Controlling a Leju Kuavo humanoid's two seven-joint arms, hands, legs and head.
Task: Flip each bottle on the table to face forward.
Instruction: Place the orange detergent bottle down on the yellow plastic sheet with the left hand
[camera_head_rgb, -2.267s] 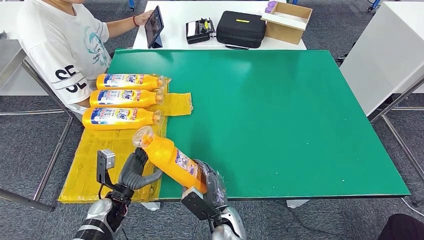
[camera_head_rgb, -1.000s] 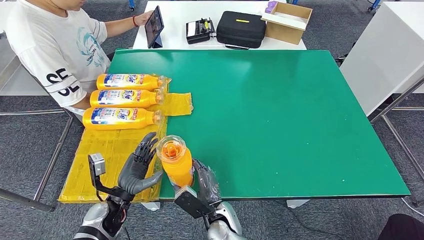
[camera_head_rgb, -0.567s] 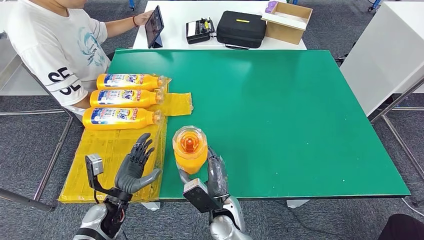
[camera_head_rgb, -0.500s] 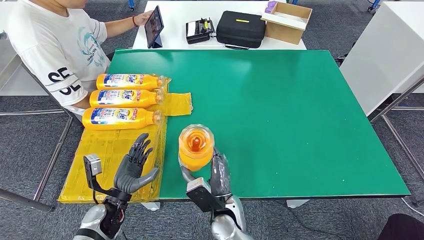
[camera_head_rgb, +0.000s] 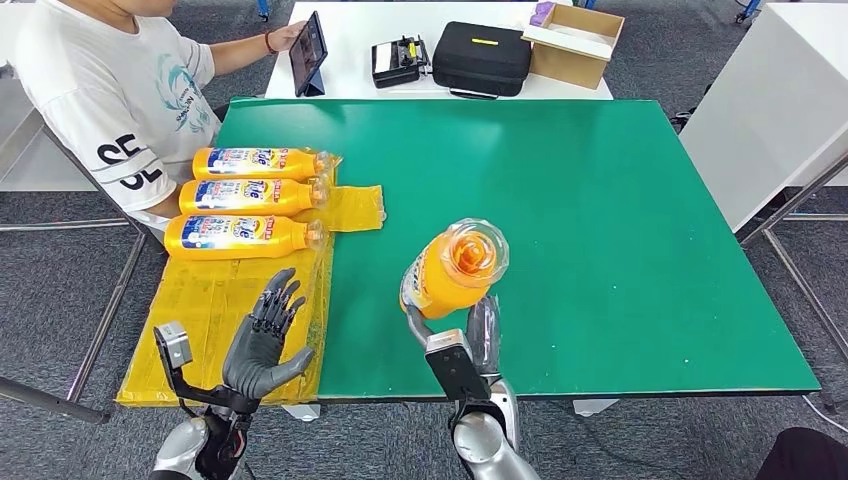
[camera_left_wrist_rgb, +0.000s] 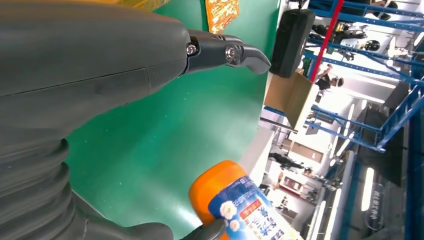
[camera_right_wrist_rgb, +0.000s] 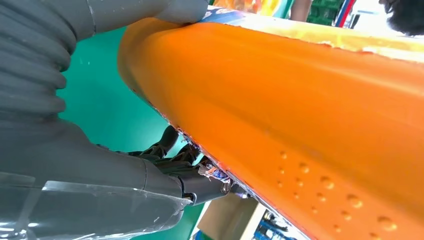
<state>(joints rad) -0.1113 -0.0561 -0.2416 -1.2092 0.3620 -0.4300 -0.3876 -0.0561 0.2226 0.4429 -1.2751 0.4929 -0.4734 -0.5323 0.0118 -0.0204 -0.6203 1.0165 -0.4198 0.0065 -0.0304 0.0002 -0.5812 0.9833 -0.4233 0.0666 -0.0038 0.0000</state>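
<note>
The right hand (camera_head_rgb: 470, 340) grips an orange bottle (camera_head_rgb: 452, 268), lifted above the near edge of the green table (camera_head_rgb: 600, 230), cap tilted up and away. The left hand (camera_head_rgb: 262, 340) is empty, fingers spread, over the yellow sheet (camera_head_rgb: 200, 310) beside three lying bottles (camera_head_rgb: 245, 196)

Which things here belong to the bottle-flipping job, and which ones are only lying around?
Job things:
held bottle in right hand
three lying bottles
left hand, holding nothing
green table

Lying about:
black case
cardboard box
tablet
</note>
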